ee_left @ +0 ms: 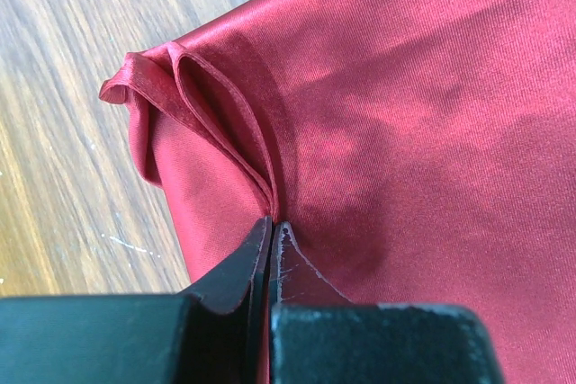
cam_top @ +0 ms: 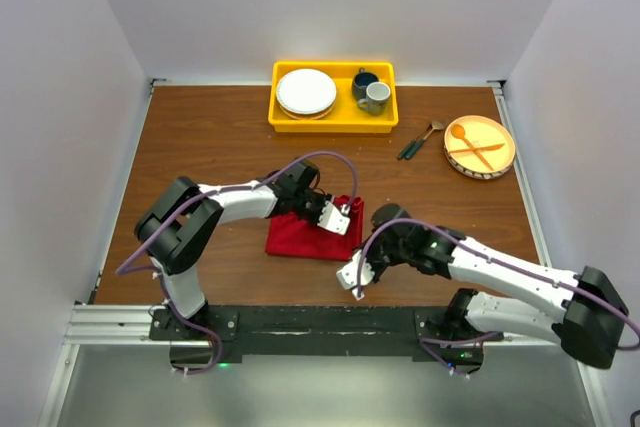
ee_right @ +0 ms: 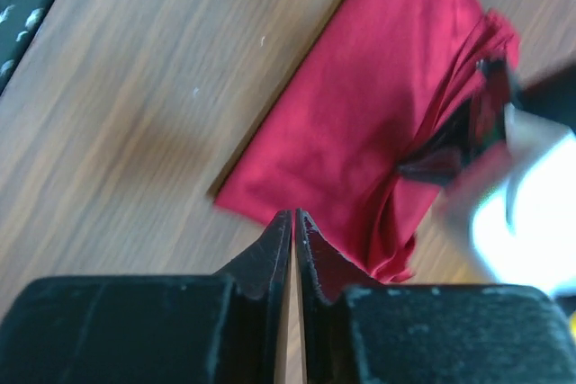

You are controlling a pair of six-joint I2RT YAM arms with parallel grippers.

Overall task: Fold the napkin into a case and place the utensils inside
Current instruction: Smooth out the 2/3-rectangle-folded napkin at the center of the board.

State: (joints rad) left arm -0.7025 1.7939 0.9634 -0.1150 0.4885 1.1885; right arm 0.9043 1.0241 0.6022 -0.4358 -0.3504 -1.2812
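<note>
The red napkin (cam_top: 300,234) lies folded into a small rectangle on the wooden table, near the front middle. My left gripper (cam_top: 345,215) is at its right edge, shut on a raised fold of the cloth (ee_left: 225,123). My right gripper (cam_top: 352,279) hovers just off the napkin's near right corner; its jaws are shut with nothing between them, and their tips hang over the edge of the napkin (ee_right: 360,132). The utensils (cam_top: 420,140), gold heads on dark handles, lie at the back right, between tray and round plate. In the right wrist view the left gripper (ee_right: 486,146) shows blurred.
A yellow tray (cam_top: 333,124) at the back holds white plates (cam_top: 306,92) and two mugs (cam_top: 370,92). An orange round plate (cam_top: 479,146) with wooden cutlery sits at the far right. White walls enclose the table on three sides.
</note>
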